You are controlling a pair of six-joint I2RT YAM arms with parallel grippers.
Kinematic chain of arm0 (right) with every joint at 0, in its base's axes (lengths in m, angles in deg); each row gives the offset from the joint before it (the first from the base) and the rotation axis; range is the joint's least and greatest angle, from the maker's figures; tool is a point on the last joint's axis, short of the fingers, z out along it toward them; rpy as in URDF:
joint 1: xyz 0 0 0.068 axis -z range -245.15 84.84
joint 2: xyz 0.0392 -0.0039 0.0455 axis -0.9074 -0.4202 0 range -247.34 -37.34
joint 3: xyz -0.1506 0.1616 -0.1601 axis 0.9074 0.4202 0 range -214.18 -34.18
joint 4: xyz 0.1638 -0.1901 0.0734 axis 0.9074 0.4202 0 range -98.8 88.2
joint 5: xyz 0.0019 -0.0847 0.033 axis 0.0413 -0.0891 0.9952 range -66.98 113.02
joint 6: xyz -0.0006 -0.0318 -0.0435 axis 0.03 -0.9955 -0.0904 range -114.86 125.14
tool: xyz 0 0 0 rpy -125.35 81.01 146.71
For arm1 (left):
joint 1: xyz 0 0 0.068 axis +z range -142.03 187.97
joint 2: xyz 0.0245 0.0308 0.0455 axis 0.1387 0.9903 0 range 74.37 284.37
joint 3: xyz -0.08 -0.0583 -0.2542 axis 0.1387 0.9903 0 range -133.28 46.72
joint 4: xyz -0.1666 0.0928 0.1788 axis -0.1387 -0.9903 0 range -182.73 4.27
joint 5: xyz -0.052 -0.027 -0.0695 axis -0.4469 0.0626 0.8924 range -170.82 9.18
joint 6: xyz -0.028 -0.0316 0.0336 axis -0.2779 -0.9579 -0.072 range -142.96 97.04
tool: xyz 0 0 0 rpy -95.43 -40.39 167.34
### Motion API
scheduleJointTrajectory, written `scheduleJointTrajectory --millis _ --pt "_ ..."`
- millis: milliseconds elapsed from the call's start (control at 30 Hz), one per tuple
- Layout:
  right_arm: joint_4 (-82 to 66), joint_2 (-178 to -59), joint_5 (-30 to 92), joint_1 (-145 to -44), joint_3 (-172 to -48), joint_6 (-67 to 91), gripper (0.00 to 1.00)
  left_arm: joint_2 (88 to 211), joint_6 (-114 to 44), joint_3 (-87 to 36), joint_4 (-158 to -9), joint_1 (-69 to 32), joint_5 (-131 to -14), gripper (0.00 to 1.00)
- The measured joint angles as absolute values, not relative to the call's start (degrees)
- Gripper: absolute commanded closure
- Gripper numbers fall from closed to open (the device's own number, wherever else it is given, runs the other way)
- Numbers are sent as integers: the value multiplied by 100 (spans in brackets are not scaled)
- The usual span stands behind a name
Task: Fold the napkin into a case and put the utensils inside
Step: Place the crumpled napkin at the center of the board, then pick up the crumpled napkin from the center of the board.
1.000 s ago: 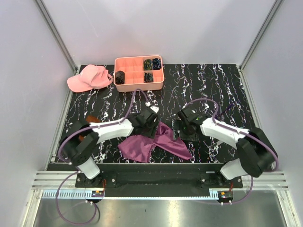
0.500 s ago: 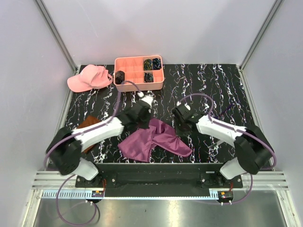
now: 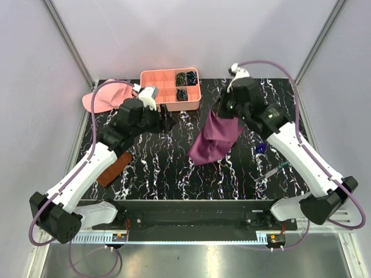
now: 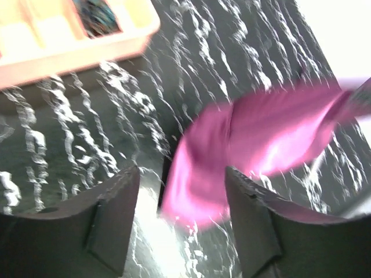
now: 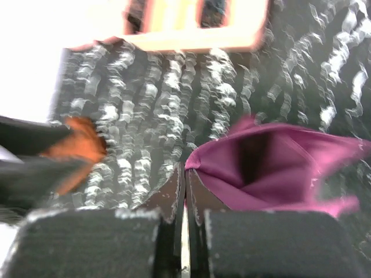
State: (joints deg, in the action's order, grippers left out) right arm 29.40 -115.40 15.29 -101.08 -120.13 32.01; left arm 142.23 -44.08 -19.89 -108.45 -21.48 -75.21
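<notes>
The magenta napkin [image 3: 213,141] hangs crumpled in the air over the right half of the black marbled table [image 3: 174,168]. My right gripper [image 3: 223,112] is shut on its upper corner; in the right wrist view the fingertips [image 5: 174,191] pinch the napkin's [image 5: 272,168] edge. My left gripper [image 3: 167,123] stands open near the tray, holding nothing. In the left wrist view the napkin [image 4: 261,136] hangs beyond the left gripper [image 4: 182,194], apart from it. Utensils lie on the table at the right: a bluish-ended piece [image 3: 260,149] and a slim pale one [image 3: 277,169].
A pink compartment tray [image 3: 152,106] holding dark coiled bundles stands at the back. A pink cap [image 3: 104,97] lies to its left. A rust-brown cloth [image 3: 113,168] lies at the left under the left arm. Grey walls enclose the table.
The right gripper shut on the napkin and lifted it off the table toward the back right. The left gripper shut, then let go and swung up toward the tray.
</notes>
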Motion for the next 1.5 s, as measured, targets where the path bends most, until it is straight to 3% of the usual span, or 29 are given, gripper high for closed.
scheduleJointTrajectory --millis 300,433,467,500,600,700,867,1200,1500 --pt "3169 -12320 2852 -10099 -14944 3319 100 12815 -4342 -1320 -10885 -2150 -7185 23" --pt "3104 -12541 3496 -10154 -15285 3455 97 12142 -4275 -1406 -10911 -2150 -7534 18" --pt "3075 -12567 3621 -10197 -15173 3486 90 12026 -4262 -1434 -10926 -2150 -7615 18" --pt "3007 -12583 3730 -10280 -14944 3521 57 11934 -4246 -1441 -10926 -2148 -7692 16" --pt "2555 -12530 3979 -10549 -13659 3680 19 11867 -4244 -1443 -11007 -2148 -7834 7" --pt "2216 -12528 4030 -10759 -11973 3822 2 12037 -4264 -1373 -11070 -2148 -7847 10" --pt "2433 -12486 3324 -10648 -10588 3796 0 12748 -4384 -1010 -11105 -2148 -7532 26" --pt "2310 -12333 2196 -9952 -10271 3446 19 13749 -4985 570 -11059 -3025 -7611 20" --pt "2253 -12985 1894 -9596 -9934 3444 20 13867 -5833 1038 -10983 -3355 -8638 21"
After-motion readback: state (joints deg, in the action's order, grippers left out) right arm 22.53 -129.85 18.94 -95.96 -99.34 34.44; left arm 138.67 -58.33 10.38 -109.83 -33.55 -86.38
